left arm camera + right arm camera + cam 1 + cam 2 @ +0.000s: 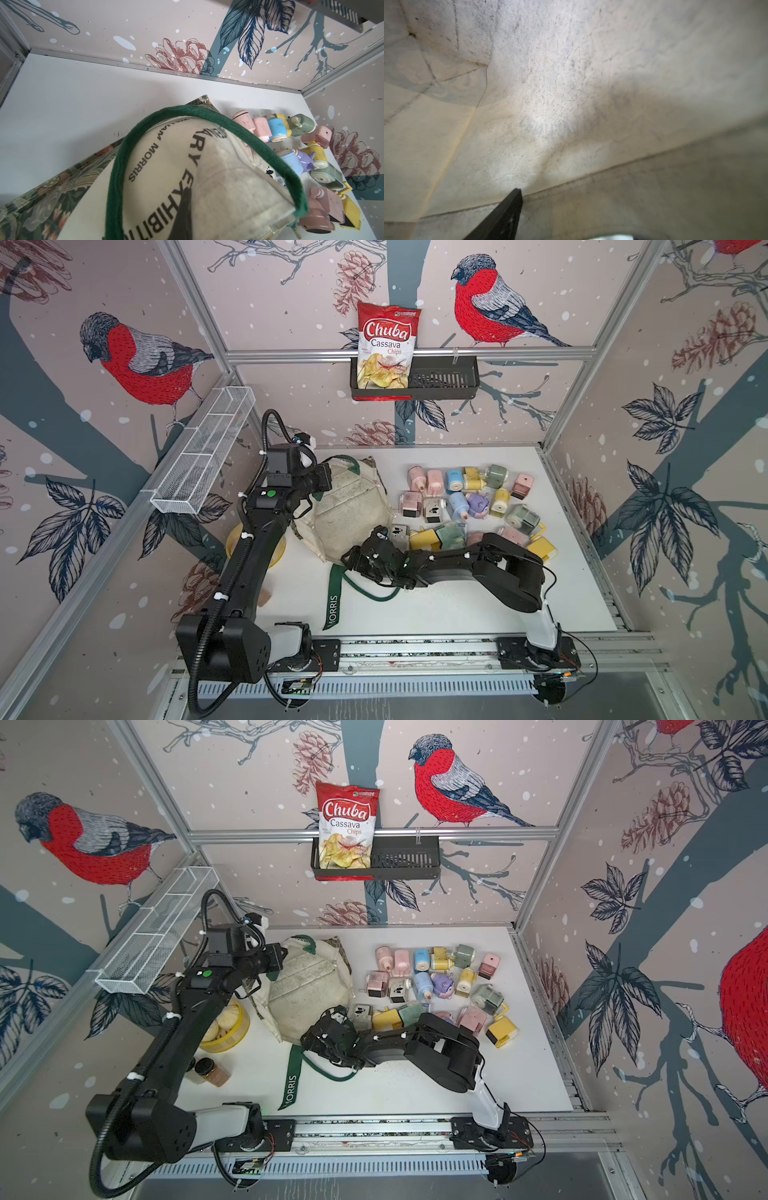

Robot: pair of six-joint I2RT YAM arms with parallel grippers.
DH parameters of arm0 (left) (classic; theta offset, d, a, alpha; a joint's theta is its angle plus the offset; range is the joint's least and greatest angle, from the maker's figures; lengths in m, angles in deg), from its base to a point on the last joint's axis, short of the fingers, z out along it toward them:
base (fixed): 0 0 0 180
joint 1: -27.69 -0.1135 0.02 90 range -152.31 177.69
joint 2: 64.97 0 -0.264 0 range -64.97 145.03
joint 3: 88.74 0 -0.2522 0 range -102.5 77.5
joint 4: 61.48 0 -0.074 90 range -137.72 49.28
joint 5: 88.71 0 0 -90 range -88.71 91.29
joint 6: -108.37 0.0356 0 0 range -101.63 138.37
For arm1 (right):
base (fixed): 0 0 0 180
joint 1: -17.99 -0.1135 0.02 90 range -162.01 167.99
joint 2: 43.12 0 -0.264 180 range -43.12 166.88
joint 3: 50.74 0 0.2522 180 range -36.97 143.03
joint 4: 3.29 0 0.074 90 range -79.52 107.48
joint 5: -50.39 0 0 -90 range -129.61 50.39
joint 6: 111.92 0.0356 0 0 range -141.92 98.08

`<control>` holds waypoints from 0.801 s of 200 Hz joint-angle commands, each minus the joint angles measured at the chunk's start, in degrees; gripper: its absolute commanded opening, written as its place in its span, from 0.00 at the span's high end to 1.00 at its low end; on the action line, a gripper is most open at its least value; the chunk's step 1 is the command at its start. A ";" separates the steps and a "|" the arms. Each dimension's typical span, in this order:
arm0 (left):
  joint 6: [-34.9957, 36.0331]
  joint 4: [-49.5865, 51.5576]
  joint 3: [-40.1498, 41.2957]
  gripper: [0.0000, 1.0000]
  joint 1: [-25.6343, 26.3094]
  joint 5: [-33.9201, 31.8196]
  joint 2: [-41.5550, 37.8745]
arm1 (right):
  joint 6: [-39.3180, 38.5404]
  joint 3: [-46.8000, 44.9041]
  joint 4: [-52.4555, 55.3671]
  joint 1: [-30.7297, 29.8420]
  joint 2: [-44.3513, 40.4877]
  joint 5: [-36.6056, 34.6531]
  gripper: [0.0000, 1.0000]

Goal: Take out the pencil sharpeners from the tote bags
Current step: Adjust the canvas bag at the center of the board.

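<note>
The left arm (245,564) is stretched forward from its base, and the left gripper (329,481) is closed on the rim of the tote bag (353,510) at the bag's ten o'clock. The right arm (498,572) is folded low, and the right gripper (353,561) is set inside the bag's mouth at five o'clock; it is open, but only one finger is seen, so how wide cannot be told. The pencil sharpeners (469,506) are spread on the table (457,605) at the bag's three o'clock.
</note>
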 commanded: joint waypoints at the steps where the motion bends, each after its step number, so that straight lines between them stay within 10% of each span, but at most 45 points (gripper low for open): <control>1: -2.26 1.93 -0.78 1.00 -0.79 3.02 -0.79 | -0.92 -1.30 -1.59 0.79 -1.99 -1.73 0.36; 99: -6.03 2.65 1.84 1.00 -7.65 15.26 -0.97 | -19.06 1.36 -3.45 3.99 -14.43 1.29 1.00; 160: -10.54 -2.39 3.87 1.00 -8.78 18.20 4.59 | -30.39 15.56 16.48 13.91 -15.48 12.16 1.00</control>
